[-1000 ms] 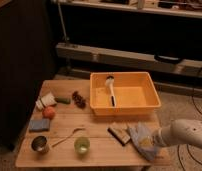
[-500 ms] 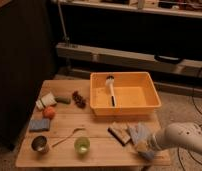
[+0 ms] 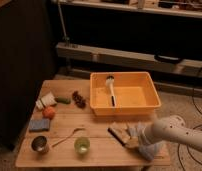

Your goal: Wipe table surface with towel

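Note:
The table surface [image 3: 101,152] is a pale slatted wooden top filling the lower half of the camera view. The towel [image 3: 137,131], a bunched blue-grey cloth, lies at the table's front right corner. My white arm [image 3: 175,131] reaches in from the right. The gripper [image 3: 140,143] is down on the towel, with cloth bunched around it.
A brown block [image 3: 116,134] lies just left of the towel. An orange bin [image 3: 146,102] with a brush [image 3: 111,86] stands behind it. A green cup [image 3: 82,145], spoon [image 3: 69,136], metal cup [image 3: 40,144], blue pad [image 3: 39,124] and food items [image 3: 49,113] lie on the left.
The arm has shifted slightly left, bringing the gripper further onto the towel. The other objects on the table have not moved.

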You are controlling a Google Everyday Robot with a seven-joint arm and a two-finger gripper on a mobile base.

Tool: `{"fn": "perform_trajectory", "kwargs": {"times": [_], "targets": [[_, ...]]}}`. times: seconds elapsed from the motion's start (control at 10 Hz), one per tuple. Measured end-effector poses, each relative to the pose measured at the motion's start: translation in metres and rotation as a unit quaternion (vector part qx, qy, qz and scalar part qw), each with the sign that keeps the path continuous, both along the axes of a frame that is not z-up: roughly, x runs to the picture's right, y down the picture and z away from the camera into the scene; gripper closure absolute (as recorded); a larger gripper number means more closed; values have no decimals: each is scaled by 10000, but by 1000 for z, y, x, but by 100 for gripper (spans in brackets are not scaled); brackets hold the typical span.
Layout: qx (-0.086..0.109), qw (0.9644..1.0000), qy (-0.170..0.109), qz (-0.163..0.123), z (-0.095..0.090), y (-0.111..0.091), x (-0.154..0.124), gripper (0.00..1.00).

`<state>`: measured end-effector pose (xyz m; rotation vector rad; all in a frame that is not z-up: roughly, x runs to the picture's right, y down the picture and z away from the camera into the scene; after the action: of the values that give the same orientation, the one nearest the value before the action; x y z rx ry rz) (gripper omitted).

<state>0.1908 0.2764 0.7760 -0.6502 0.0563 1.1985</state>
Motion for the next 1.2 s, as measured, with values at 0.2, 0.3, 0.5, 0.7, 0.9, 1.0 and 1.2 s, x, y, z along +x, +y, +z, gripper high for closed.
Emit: {"fn": "perform_trajectory", "kwargs": {"times": [0.2, 0.3, 0.5, 0.7, 0.9, 1.0, 1.2], "targets": [[-56, 10000, 8, -82, 8, 4, -3, 71], [-38, 10000, 10, -60, 6, 2, -3, 80], [-83, 9999, -5, -89, 5, 4, -3, 98], [-95, 9999, -14, 83, 6, 0, 4, 100], [-138, 9993, -41, 344, 8, -10, 4, 100], [-153, 9986, -17, 498, 10, -18, 0, 100], [-161, 9967, 37, 800, 17, -44, -12, 100]]}}
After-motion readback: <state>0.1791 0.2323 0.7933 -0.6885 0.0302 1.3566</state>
